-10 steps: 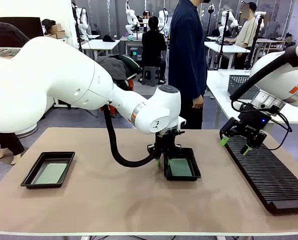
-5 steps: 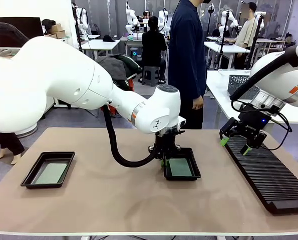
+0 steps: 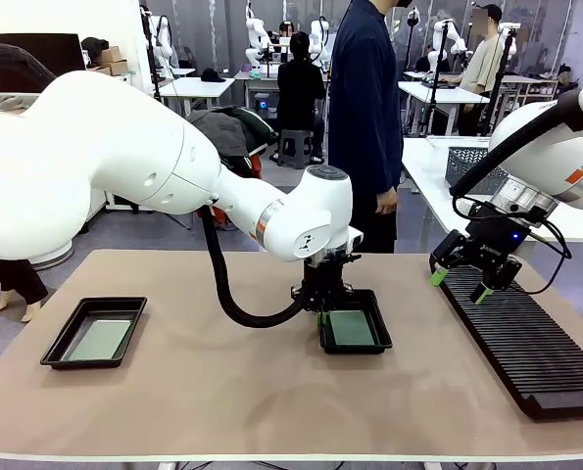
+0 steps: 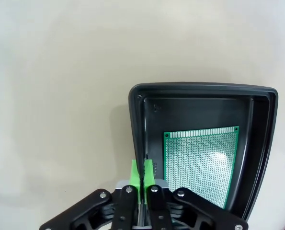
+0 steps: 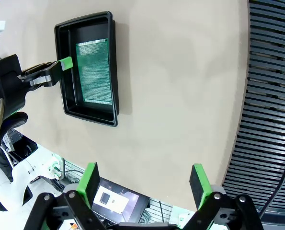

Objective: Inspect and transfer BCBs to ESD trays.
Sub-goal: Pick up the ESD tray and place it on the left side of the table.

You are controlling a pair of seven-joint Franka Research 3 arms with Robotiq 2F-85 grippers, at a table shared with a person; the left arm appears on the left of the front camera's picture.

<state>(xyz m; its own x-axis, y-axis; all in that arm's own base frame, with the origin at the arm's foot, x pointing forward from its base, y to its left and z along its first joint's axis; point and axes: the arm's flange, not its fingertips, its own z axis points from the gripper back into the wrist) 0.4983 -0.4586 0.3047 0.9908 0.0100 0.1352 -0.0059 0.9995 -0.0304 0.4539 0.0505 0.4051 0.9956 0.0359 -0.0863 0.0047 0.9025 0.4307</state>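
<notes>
Tabletop check: your left gripper (image 4: 142, 175) pinches the middle tray's (image 4: 199, 91) left wall (board (image 4: 199, 163) just right); right gripper (image 5: 147, 184) gapes.

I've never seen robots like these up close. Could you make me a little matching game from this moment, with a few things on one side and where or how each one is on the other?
Things:
1. left claw
2. right claw
3. middle tray
4. tray on the left

States:
A. open, hovering above the long black rack
B. near the table's left end, a green board inside
C. shut on the rim of a tray
D. pinched at its edge, a green board inside

Pairs: 1-C, 2-A, 3-D, 4-B
</notes>
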